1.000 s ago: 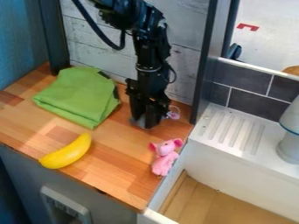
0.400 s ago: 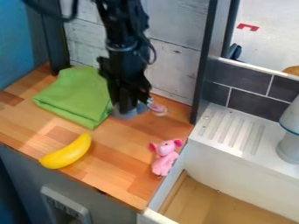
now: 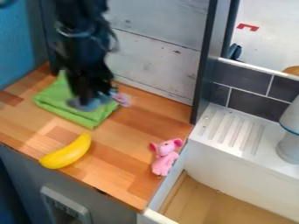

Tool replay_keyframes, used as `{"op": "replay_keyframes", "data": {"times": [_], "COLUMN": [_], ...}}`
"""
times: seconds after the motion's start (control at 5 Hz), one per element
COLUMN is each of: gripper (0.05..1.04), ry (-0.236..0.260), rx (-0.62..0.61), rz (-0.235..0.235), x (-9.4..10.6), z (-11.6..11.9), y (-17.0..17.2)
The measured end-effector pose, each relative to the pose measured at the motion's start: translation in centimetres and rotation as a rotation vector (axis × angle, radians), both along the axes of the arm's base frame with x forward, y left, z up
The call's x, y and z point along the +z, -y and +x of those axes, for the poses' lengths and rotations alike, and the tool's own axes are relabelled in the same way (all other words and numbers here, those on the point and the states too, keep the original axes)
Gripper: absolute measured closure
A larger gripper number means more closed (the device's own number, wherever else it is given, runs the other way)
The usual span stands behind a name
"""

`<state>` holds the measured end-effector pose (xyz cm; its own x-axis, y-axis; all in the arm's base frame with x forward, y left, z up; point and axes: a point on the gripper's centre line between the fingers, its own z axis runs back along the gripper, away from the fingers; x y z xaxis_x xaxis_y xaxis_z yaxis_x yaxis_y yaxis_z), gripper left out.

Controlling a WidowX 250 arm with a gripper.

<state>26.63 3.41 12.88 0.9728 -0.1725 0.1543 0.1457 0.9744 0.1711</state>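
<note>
Nearest: grey cabinet front (image 3: 29, 181) below the near edge of the wooden counter (image 3: 119, 175), with a pale panel (image 3: 86, 215) set in it. Yellow banana (image 3: 67, 153) lies just inside the near edge, left of its middle, one end close to that edge, the other angled inward.

To the right: pink toy (image 3: 165, 159) with large round ears, lying close alongside the counter's right edge, ears toward the far side. Beyond that edge, white basin (image 3: 234, 164) with a wood-toned floor; ribbed ledge (image 3: 231, 131) behind it. A pale, rounded object (image 3: 290, 146) with a blue line stands at the ledge's right.

Farther back: green cloth (image 3: 76, 116), folded, lies flat toward the counter's far left corner. Gripper (image 3: 88, 104) hangs down over the cloth, covering part of it; contact cannot be determined. Jaw state: cannot tell how wide, nor whether anything is held. Small pinkish piece (image 3: 121, 100) at the gripper's right side, nature unclear.

Farthest: whitish plank wall (image 3: 154, 65) along the far edge, dark post (image 3: 204, 65) at the far right corner, dark grey tiles (image 3: 248, 81) behind the ledge.
</note>
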Motion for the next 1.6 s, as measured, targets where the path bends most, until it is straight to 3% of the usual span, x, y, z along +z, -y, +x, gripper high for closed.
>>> {"op": "replay_keyframes", "data": {"times": [0.2,0.4,0.6,0.8,1.2,1.4,1.6], "gripper": [0.943,0.943,0.943,0.943,0.943,0.943,0.903], "ry": [-0.015,-0.032,-0.091,-0.107,-0.172,-0.184,-0.243], "rx": [0.152,0.292,0.352,0.428,0.507,0.543,0.594], "rz": [0.05,0.043,0.003,0.001,0.07,0.08,0.111], "x": [0.4,-0.5,-3.6,-5.4,-7.9,-8.4,-8.9], "z": [-2.9,-4.3,-3.4,-2.2,-1.0,-1.0,-1.4], "y": [-3.9,-7.0,-9.3,-12.7,-16.5,-18.0,-19.1]}}
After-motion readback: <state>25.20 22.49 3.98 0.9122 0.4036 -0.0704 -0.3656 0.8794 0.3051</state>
